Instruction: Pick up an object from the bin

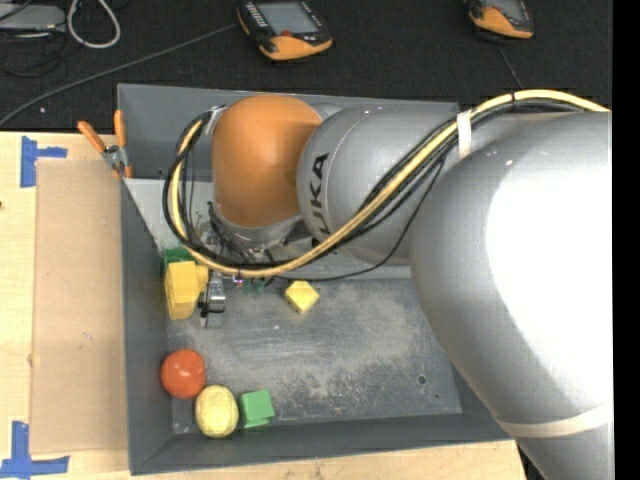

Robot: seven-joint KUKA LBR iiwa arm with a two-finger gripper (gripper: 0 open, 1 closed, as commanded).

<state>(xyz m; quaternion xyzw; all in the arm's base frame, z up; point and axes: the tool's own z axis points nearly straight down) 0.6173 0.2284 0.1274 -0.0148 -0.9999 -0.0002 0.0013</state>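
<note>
**Pincer low at the bin's left side, nothing lifted yet**

The pincer sits under the orange wrist cover, just beside a yellow block near the left wall of the bin. I cannot tell whether it is spread, pressed together or pinching anything. A small yellow cube, red ball, yellow ball and green cube lie apart from it. By my judgement, the grasp and the lift are still to do.

My arm is low in the grey bin, orange wrist cover over the left side. Big yellow block just beside it, green piece touching behind. Small yellow block near. Front-left corner: red ball, yellow ball, green cube.
</note>
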